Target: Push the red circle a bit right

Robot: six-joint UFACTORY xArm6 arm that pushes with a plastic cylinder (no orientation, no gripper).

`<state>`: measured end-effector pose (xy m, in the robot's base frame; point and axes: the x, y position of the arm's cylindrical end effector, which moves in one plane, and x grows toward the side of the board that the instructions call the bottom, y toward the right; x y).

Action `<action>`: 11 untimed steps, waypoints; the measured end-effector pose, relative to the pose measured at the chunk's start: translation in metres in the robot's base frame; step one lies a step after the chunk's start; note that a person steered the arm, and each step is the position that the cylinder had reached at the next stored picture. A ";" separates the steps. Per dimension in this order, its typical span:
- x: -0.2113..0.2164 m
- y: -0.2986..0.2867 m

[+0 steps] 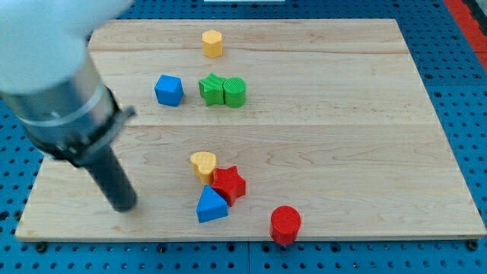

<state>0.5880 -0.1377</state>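
My tip (126,207) far left of red circle (285,224) — btw them blue triangle (211,205) — no claw visible.

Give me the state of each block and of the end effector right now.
red circle: upright, alone near the board's bottom edge.
red star: touching yellow heart and blue triangle.
green star: touching green cylinder.
blue cube: alone.
yellow hexagon: alone.
my tip: left of the cluster, touching no block.
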 end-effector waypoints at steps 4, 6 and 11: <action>0.029 0.112; 0.030 0.142; 0.029 0.176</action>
